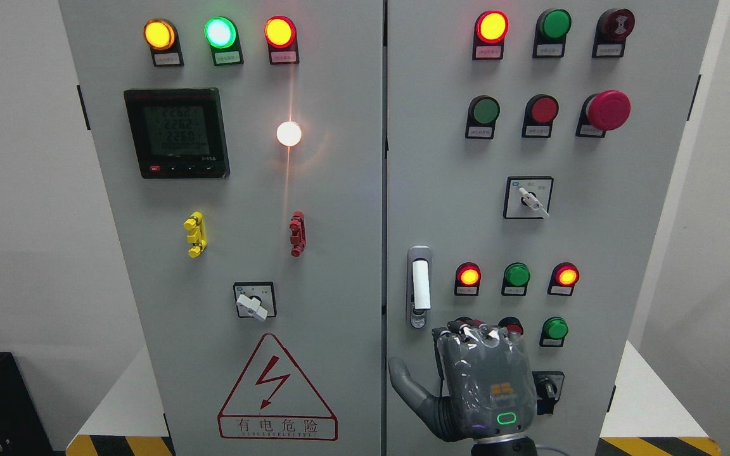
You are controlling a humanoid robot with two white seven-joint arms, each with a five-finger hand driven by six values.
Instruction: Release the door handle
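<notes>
**Handle free, hand just below it**

Handle [420, 286] sits on the right door [593, 221] near its left edge, a white lever standing upright in a grey plate with a keyhole under it. My right hand [476, 380] comes up from the bottom edge, right of the middle, and I see its back. It is below the handle and does not touch it. The thumb [406, 383] is spread out to the left, but I judge the hand to be closed and holding nothing. I think it stays so near because the grip has just been let go, and the release looks done or almost done.

The fingertips [466, 329] bend away from my camera toward the door, so I cannot tell if they rest on the panel. The hand covers some buttons and part of a black switch [549, 385]. My left arm is out of view.
</notes>
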